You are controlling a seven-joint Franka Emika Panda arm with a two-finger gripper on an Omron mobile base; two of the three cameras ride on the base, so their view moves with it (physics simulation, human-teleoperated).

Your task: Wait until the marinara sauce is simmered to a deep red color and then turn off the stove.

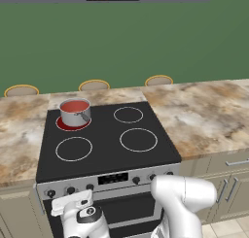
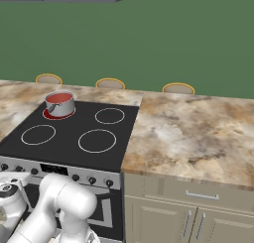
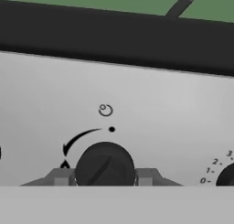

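black knob (image 3: 104,164) sits dead ahead between the spread gripper (image 3: 104,177) fingertips, on the stove (image 1: 109,135) front panel.

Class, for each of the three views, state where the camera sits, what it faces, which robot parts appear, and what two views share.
Left base view: behind the arm's left, facing down on the stove; arm at lower right.
Right base view: behind its right, same stove; arm at lower left.
Hand view: on the hand, close to a knob between the pincer tips.
Shared: both base views show the saucepan of marinara sauce on a glowing burner.
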